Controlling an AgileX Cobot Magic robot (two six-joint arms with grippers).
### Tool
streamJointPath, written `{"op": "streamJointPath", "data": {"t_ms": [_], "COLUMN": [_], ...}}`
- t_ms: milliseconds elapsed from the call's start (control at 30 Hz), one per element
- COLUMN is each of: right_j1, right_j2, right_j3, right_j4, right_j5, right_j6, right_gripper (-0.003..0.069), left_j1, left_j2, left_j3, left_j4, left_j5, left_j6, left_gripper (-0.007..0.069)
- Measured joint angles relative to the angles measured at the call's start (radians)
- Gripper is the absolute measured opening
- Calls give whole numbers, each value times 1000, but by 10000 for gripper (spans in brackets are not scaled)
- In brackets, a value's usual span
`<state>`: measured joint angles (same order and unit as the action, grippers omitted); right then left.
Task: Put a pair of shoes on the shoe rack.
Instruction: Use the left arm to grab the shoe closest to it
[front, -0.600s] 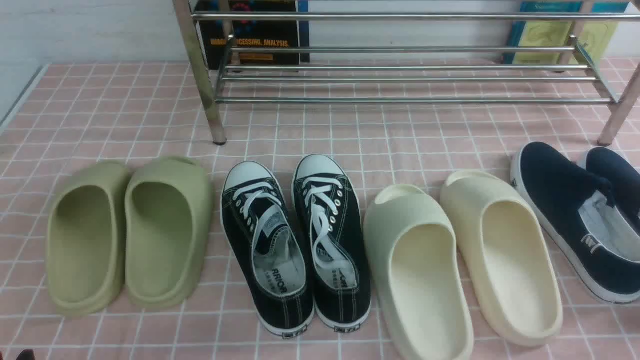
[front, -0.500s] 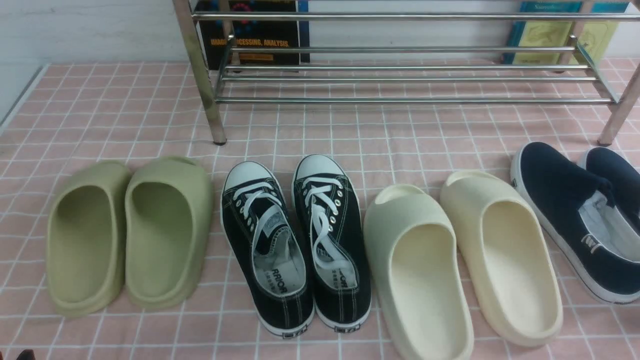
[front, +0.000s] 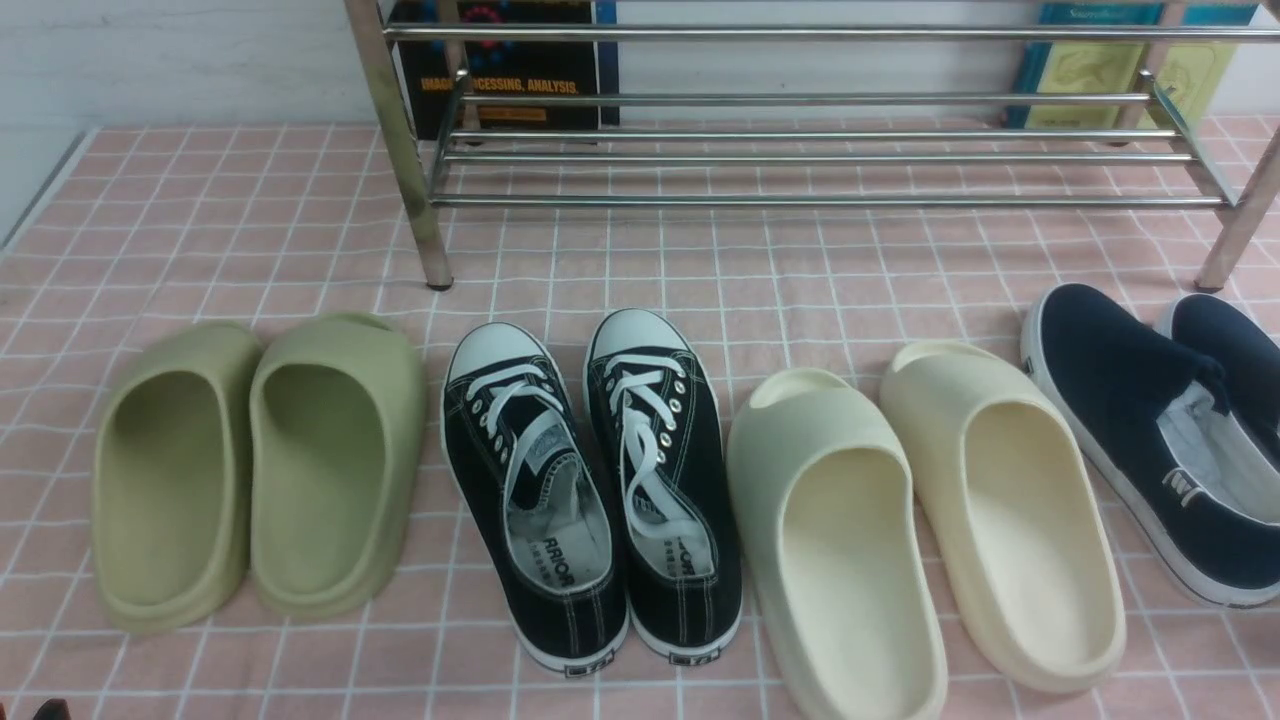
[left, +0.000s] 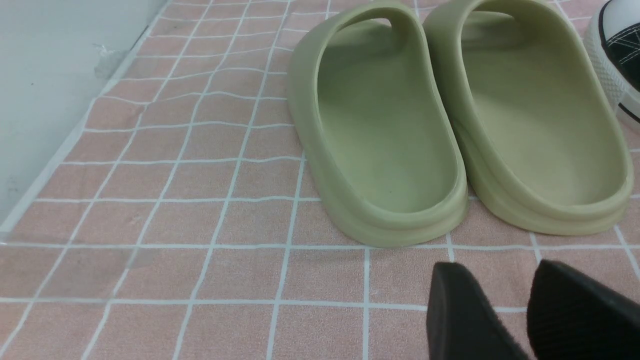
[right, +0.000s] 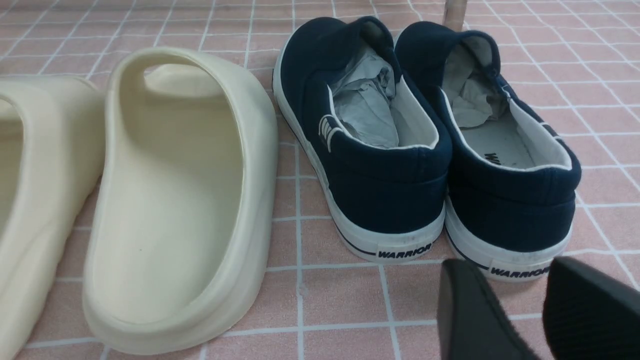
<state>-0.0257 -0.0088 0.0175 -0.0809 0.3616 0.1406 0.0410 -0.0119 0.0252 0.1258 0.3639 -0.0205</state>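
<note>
Pink gridded cloth (front: 250, 220), black canvas sneakers (front: 665, 450)

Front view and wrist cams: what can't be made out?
- shoe rack: top cut by front view's upper edge.
- navy slip-ons: one cut by front view's right edge.
- black sneakers: left wrist view catches only one toe cap.
- left gripper, right gripper: only fingertips, cut by wrist views' edges.

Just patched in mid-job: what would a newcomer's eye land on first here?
Four pairs of footwear sit in a row on the pink checked cloth: olive-green slides at the left, then the black lace-up sneakers, cream slides, and navy slip-ons at the right. Behind them stands the chrome shoe rack, no shoes on its visible bars.
</note>
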Motion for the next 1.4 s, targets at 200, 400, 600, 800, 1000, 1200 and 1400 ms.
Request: {"op": "streamJointPath", "data": {"t_ms": [200, 400, 600, 800, 1000, 1200, 1400], "right_j1": [0, 0, 0, 0, 0, 0, 0], "right_j2": [0, 0, 0, 0, 0, 0, 0], "right_j3": [0, 0, 0, 0, 0, 0, 0], "right_j4": [1, 1, 1, 1, 1, 1, 1], "right_j5": [0, 0, 0, 0, 0, 0, 0], "right_j6": [0, 0, 0, 0, 0, 0, 0], "right_gripper": [240, 240, 240, 240, 240, 240, 240], "left_j1": [0, 0, 0, 0, 0, 0, 0], "left_j2": [0, 0, 0, 0, 0, 0, 0], "left_j3": [0, 0, 0, 1, 4, 4, 3], "left_j4": [0, 1, 73, -36, -386, -485, -489], "left_j5": [0, 0, 0, -27, -151, -176, -221], "left_j6": [0, 0, 0, -197, -589, -735, -718], "left_gripper": [241, 241, 241, 241, 241, 241, 241]}}
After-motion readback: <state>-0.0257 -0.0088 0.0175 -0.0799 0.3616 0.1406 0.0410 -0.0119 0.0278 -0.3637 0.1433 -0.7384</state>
